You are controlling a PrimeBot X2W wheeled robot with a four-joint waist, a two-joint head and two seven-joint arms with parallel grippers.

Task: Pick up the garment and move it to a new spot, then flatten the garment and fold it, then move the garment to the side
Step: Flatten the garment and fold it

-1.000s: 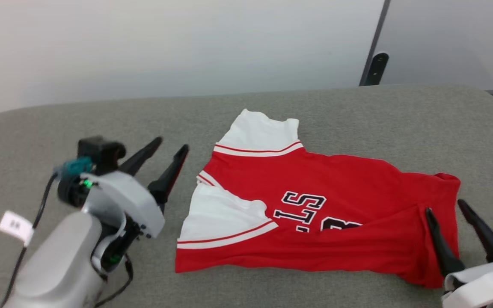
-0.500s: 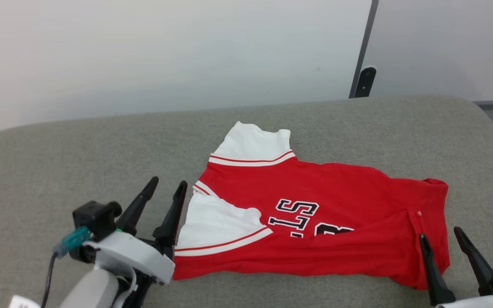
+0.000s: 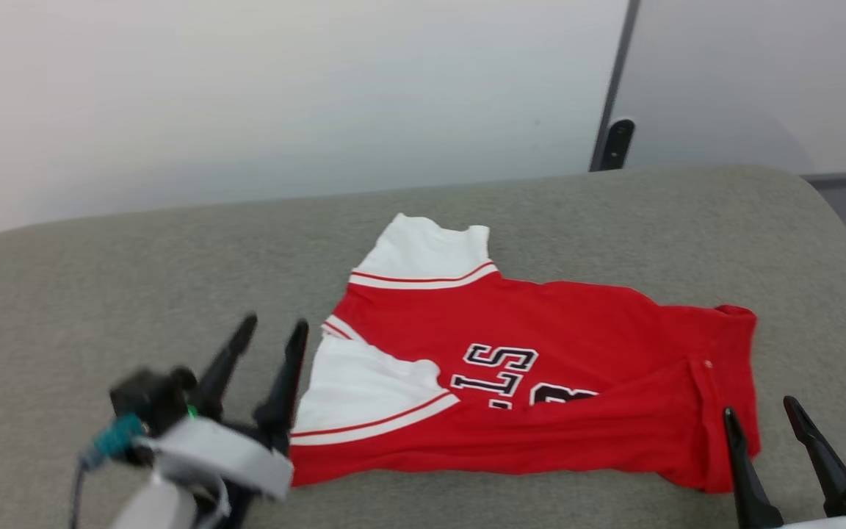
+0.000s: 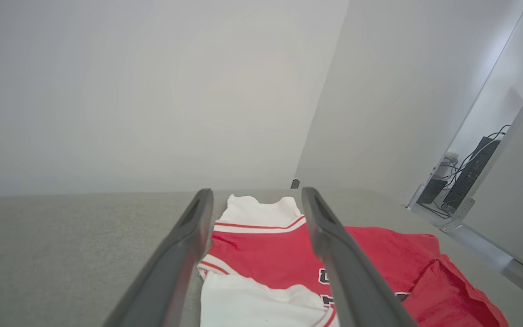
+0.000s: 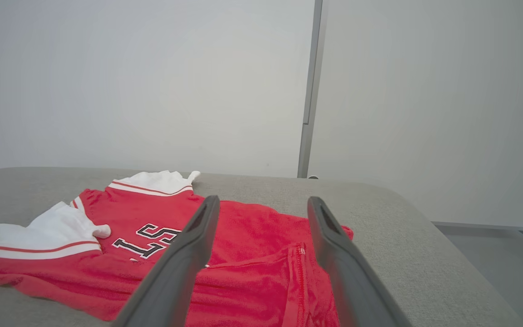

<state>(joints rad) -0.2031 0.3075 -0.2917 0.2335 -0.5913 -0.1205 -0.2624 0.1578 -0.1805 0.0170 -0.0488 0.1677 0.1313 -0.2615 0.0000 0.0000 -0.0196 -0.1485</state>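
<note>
So the red jersey-style shirt with white short sleeves [image 3: 540, 367] is lying folded roughly lengthwise on the grey fabric-covered padded surface [image 3: 100, 294], a bit right of centre in the head view. Its sleeves are pointing toward the robot's left and its hem toward the right. The near long edge is lying folded up over the front, so the black white-edged print is only partly showing: an "LS" and the top of a number under it. One white sleeve with red-and-white striped trim is sticking out toward the white wall [image 3: 247, 88], and the other is lying flat at the near left corner. The left gripper [image 3: 275, 323] is up in the air, showing just beside that near sleeve in the head view, with its two long dark fingers spread wide and nothing between them. Its inner finger is looking very close to the sleeve edge, but it's not actually touching. The right gripper [image 3: 758, 408] is hanging out at the hem end, fingers also spread wide and holding nothing. One finger is overlapping the red hem corner in the head view and the other is sitting over bare grey fabric. From both wrist views the shirt is showing flat on the surface beyond the fingers.
</note>
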